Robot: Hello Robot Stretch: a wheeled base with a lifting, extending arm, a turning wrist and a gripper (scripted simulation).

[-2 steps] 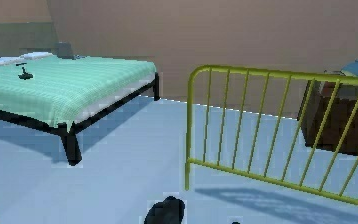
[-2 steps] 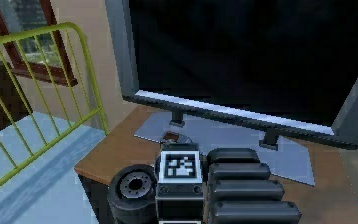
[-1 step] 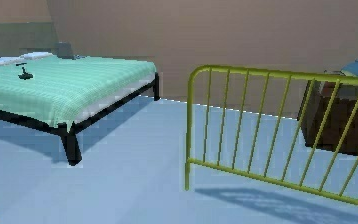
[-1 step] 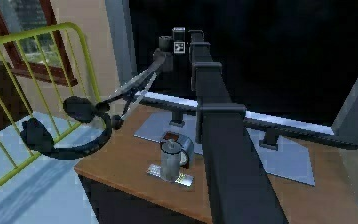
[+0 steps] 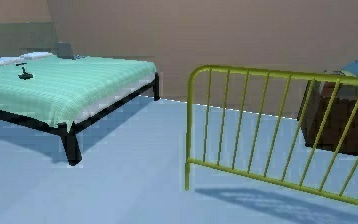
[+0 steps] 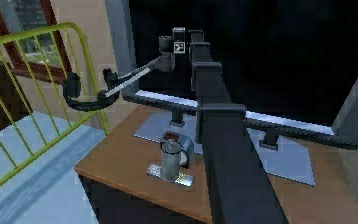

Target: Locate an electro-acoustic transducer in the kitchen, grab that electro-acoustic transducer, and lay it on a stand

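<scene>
Evidently, with a bed (image 5: 72, 85) ahead, the kitchen lies elsewhere; mind the yellow railing (image 5: 277, 130) when turning. The tool (image 6: 87, 90) holds nothing, I can tell.

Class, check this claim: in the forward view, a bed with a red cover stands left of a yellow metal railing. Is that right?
Not quite. The forward view shows the cover is pale green, not red. The rest holds: the bed stands left of the yellow metal railing.
</scene>
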